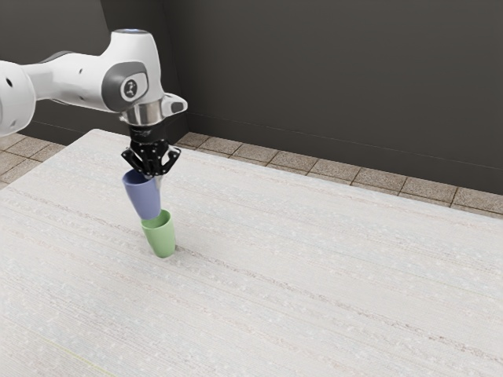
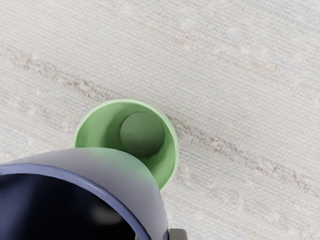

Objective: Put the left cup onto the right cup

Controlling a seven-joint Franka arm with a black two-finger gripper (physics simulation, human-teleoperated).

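Item one: green cup [image 1: 159, 233], upright on your table [image 1: 314, 298] toward its far edge, mouth open to receive. Item two: blue cup [image 1: 143, 195], tilted, base at the green cup's rim, judged not yet inserted. Item three: gripper [image 1: 152, 170], clamped on the blue cup's rim, carrying it.

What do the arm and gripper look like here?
The arm has rounded glossy white links, a dark grey joint disc with a small white mark, and a silver wrist ring. The gripper is black, with short angular jaws.
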